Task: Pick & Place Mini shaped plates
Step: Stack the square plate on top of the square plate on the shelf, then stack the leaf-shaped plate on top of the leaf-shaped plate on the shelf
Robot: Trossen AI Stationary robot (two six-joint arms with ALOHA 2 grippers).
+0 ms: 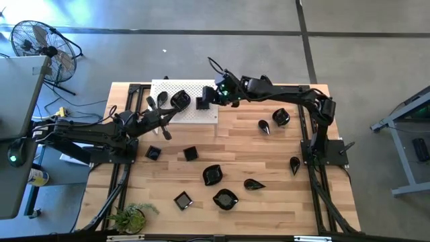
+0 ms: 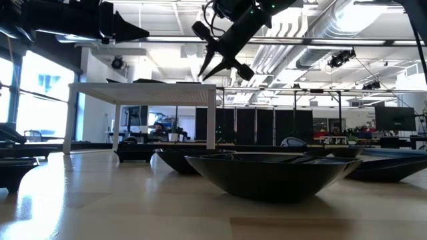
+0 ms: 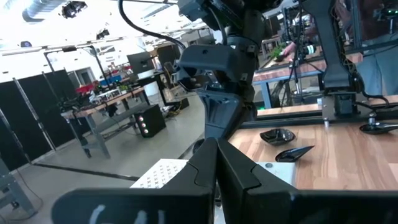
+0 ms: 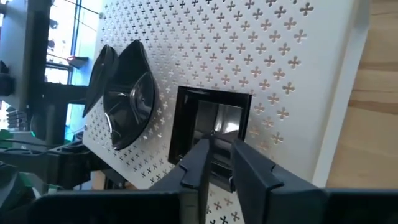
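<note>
Where the white perforated board [image 1: 183,101] sits at the table's far edge, a square mini plate [image 4: 211,134] lies on it, with a rounded plate [image 4: 127,102] beside it and a teardrop one [image 1: 152,102] farther left. The right gripper [image 4: 216,163] hovers just above the square plate, its fingers [image 4: 196,165] parted by a narrow gap and holding nothing (the low view shows them spread in the air). The left gripper [image 3: 216,165] hangs near the board's front left, fingers pressed together, empty. The other black plates [image 1: 213,175] are scattered over the wooden table [image 1: 269,161], several toward the near side.
</note>
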